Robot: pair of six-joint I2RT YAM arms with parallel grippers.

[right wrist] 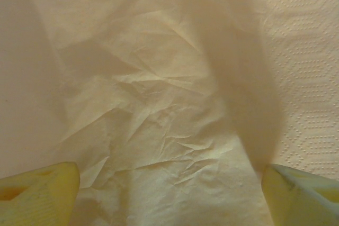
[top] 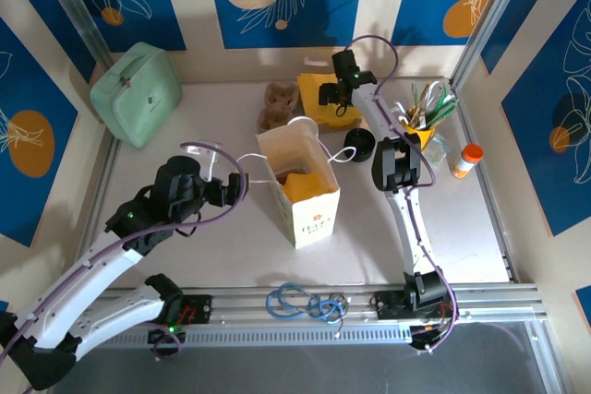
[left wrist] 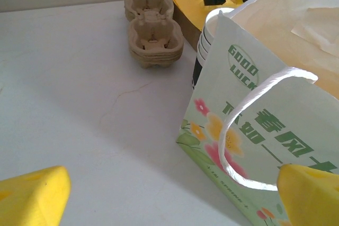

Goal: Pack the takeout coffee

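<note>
The desk (top: 231, 246) carries an open paper bag (top: 309, 200) with something yellow-brown inside. The left end effector (top: 233, 186) hangs just left of it, spread wide and gripping nothing. The right end effector (top: 334, 94), spread and empty, hovers over crumpled paper (right wrist: 159, 104). The takeout coffee (top: 358, 143) stands on the desk just right of the bag.

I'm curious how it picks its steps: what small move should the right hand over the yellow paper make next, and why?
Probably ease the right hand down and pinch the crumpled paper: its fingers stand open close above it, holding nothing, and the bag stands open to receive it.
</note>
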